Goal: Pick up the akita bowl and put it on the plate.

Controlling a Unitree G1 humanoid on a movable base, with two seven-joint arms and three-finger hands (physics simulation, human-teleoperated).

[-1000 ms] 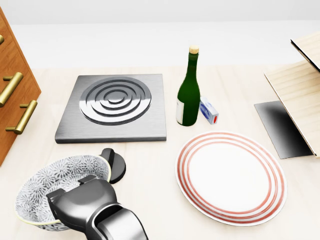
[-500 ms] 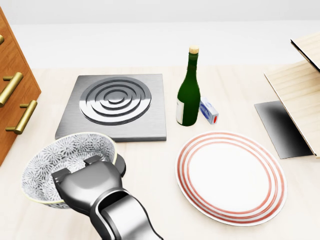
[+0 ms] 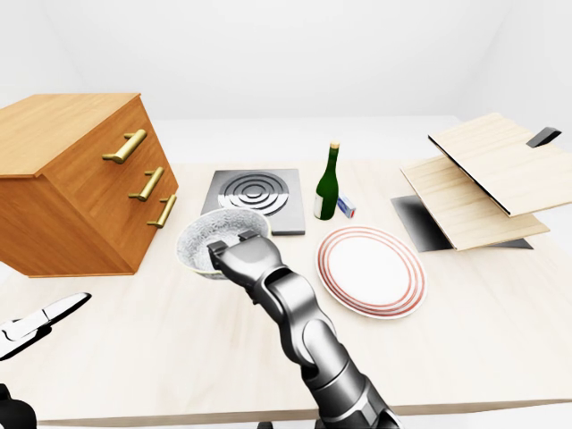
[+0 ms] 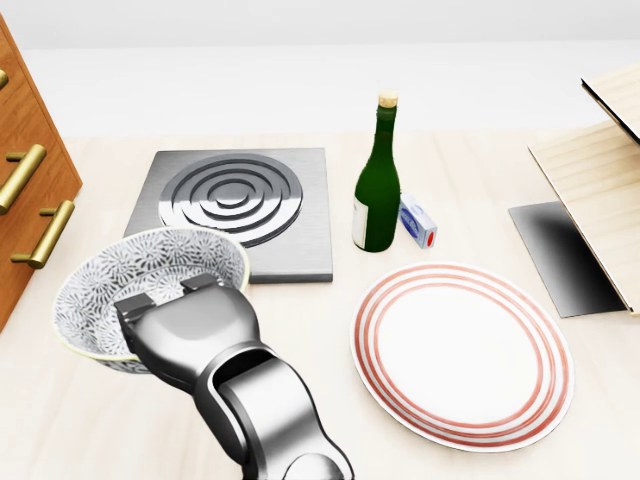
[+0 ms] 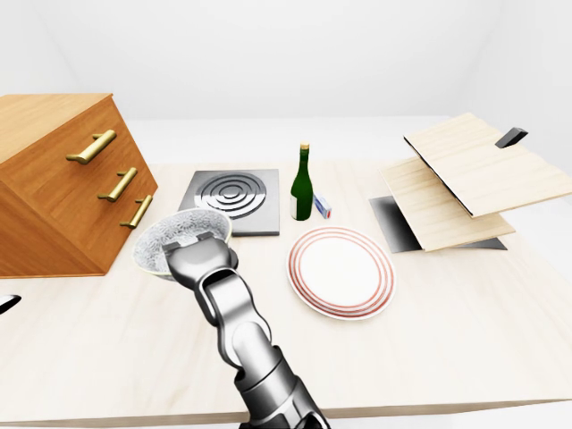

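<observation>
The akita bowl (image 4: 115,280), white with a grey flower pattern, hangs tilted above the table at the left of the head view, by the lower left corner of the hob. My right hand (image 4: 172,292) is shut on its near rim, with the fingers hooked over the edge. To the right of the bowl and apart from it, the white plate (image 4: 462,355) with red rings lies flat on the table. A pale shape with black parts at the lower left edge of the left-eye view looks like my left hand (image 3: 40,322). Its fingers are not clear.
A steel hob (image 4: 232,208) lies above the bowl. A green bottle (image 4: 377,185) and a small box (image 4: 417,222) stand above the plate. A wooden drawer cabinet (image 4: 25,190) is at the left, with slanted wooden boards (image 4: 598,190) and a dark mat (image 4: 560,255) at the right.
My right hand has raised the bowl off the table and carried it up and slightly right in the head view. A black knob seen beside the bowl earlier is now hidden. The camera has not moved.
</observation>
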